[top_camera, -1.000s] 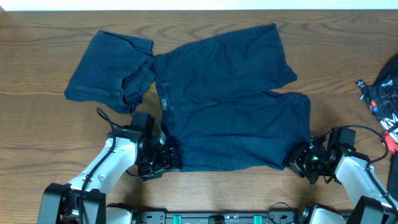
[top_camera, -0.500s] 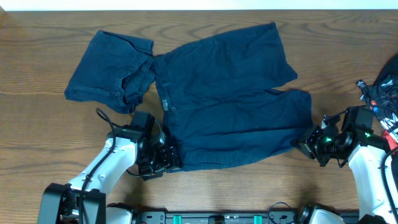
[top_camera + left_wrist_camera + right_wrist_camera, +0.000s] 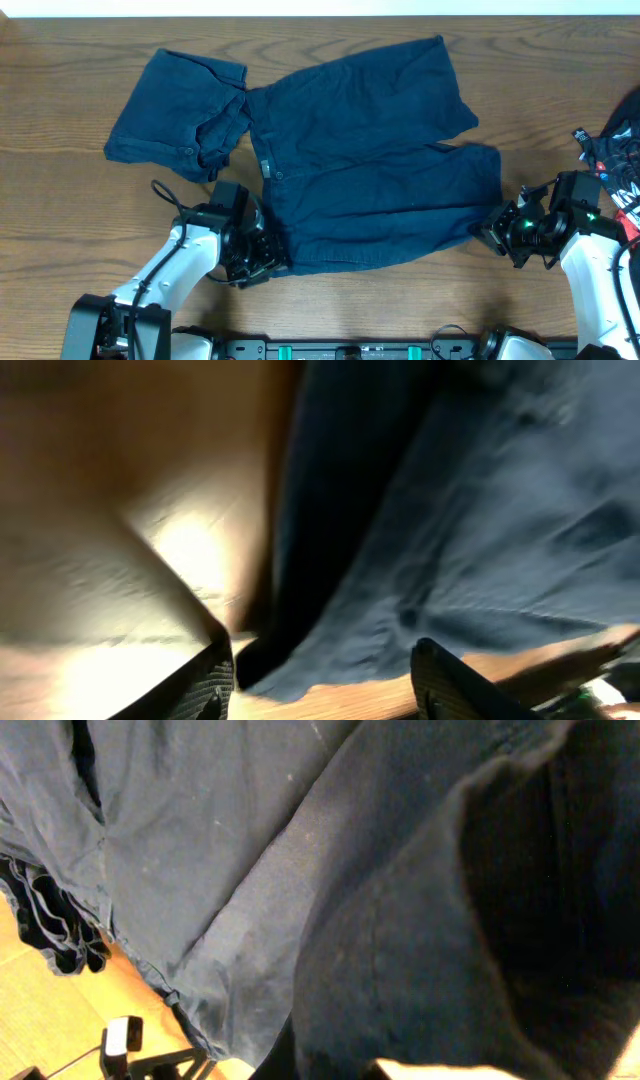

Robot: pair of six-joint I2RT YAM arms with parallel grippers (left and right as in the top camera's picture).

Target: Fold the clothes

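Lying at the far left of the wooden surface [image 3: 60, 210], the bunched shorts [image 3: 175, 115] sit crumpled, dark navy, with one edge against the neighbouring pair.

Left end effector [image 3: 272, 262]: low at the near-left corner of the spread shorts [image 3: 370, 160], beside the waistband end. In the left wrist view its fingers [image 3: 215, 685] stand moderately apart. The corner of the navy cloth lies between them, with bare wood showing in the gap. Not clamped on the cloth.

Spread shorts: flat over the middle of the surface, waistband to the left, both legs running to the right. The far leg angles up toward the back edge; the near leg lies along the front. Seams and a small tag are visible near the waistband.

Right end effector [image 3: 487, 228]: at the near-right hem corner of the spread shorts, closed tight and gripping the hem. Its own camera is filled by navy cloth rising close to the lens; the fingers are hidden behind it.

Far right edge: printed fabric [image 3: 620, 160] in black, red and white, partly out of view, apart from the shorts.
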